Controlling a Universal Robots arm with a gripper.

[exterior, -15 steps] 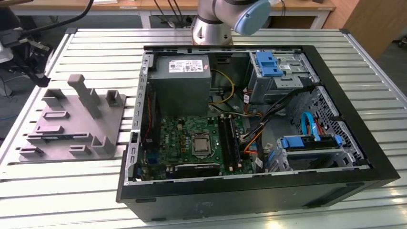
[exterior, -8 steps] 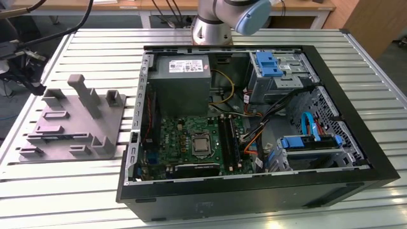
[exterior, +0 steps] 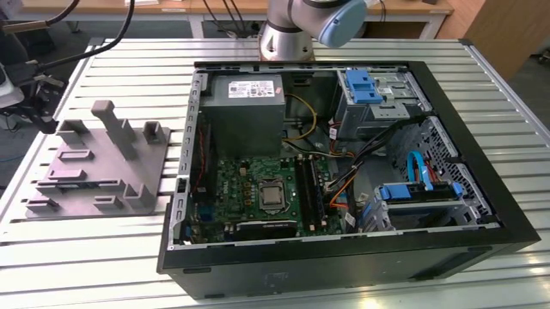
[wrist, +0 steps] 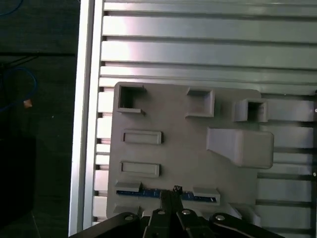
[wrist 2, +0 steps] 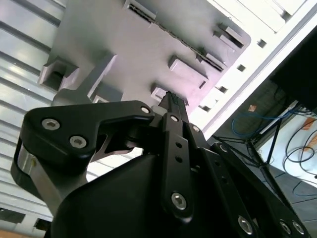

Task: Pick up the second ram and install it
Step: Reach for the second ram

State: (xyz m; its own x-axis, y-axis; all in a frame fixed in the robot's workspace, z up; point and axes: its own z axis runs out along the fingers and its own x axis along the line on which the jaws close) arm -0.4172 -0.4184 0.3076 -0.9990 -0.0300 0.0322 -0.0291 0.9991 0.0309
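My claw (wrist: 174,191) hangs empty, fingers pressed together, over the ram (wrist: 148,193) in the grey holder (wrist: 183,148); ram's label unreadable.

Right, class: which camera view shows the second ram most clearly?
The first wrist view: the second ram lies lengthwise along the grey fixture, its bluish edge plain, the pincer at its middle. The exterior view shows it as a thin dark strip. In the second wrist view the pincer hides it.

Soft overhead light glared off the slatted table (wrist: 208,52), while the gripper (wrist 2: 171,100) and the computer case (exterior: 344,261) interior sat in shadow.
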